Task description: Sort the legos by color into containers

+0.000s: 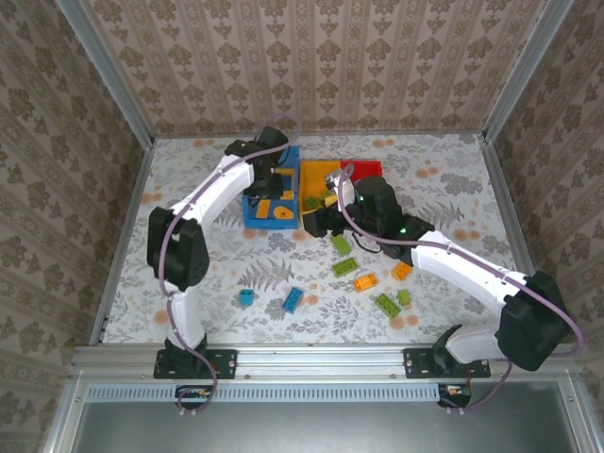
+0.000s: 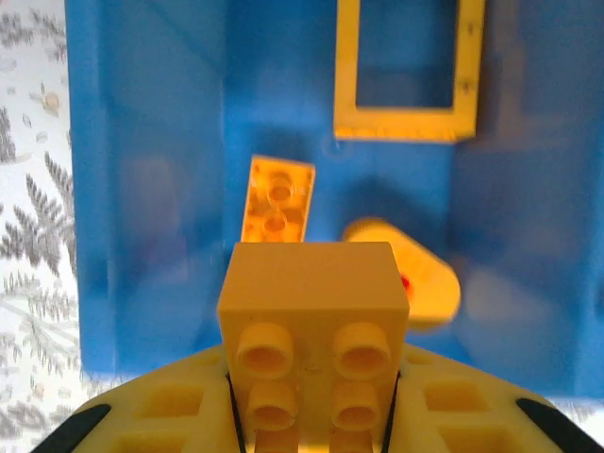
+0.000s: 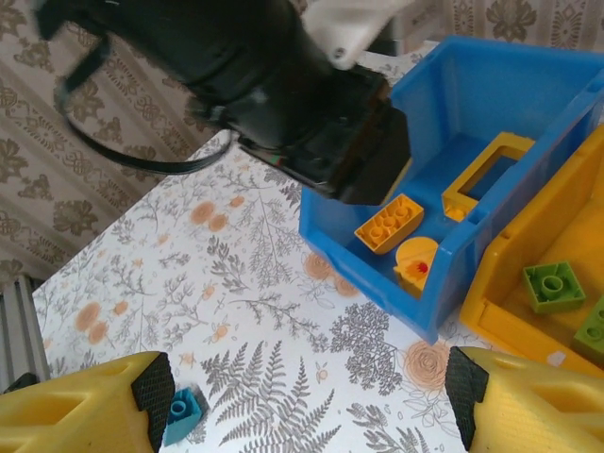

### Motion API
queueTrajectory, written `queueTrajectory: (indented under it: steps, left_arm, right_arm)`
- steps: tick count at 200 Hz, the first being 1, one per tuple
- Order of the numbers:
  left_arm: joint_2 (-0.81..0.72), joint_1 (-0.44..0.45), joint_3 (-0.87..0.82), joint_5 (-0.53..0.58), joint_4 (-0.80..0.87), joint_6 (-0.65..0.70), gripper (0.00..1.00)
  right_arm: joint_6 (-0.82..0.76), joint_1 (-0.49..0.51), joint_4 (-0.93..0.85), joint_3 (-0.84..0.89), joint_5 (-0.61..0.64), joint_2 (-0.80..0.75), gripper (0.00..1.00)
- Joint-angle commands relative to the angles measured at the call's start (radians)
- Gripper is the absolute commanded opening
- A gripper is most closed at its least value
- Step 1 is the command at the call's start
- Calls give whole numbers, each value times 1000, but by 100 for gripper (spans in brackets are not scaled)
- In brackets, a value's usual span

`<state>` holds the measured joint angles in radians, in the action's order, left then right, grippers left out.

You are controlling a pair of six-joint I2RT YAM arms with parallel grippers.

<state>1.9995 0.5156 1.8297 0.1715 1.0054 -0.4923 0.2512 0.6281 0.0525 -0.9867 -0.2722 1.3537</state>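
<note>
left tool [image 2: 311, 408] clamps the orange brick [image 2: 311, 283], judged light, rigid and slick, by its flat sides; right tool [image 3: 310, 401] stands released.

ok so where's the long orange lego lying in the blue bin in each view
Top external: long orange lego lies slanted in the near half of the blue bin, left of centre.
Left wrist: mid-picture on the bin floor, just above the square orange lego clamped in the left gripper.
Right wrist: right of centre, beside the round orange piece.
Shared landmark: the blue bin.
</note>
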Motion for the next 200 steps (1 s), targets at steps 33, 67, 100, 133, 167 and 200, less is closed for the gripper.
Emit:
queueTrajectory:
  steps: [33,67,100,133,167,200]
  left_arm:
    - [204,-41,220,30,70,51,30]
    - [289,-52,312,53,83,58,30]
    - [366,-52,392,50,97,69,34]
    - [410,-53,434,43,115,63,41]
    - [386,-52,428,39,122,59,54]
    - [311,-53,404,42,113,56,59]
  right_arm:
    - [36,-3,-17,4,40,-24,78]
    - [43,-4,-22,19,44,-33,78]
    - [42,-3,-28,18,45,-30,79]
    - [31,-4,-51,17,42,-30,79]
    - [16,-8,-83,57,73,-74,80]
    - [1,-21,-158,112,130,-149,80]
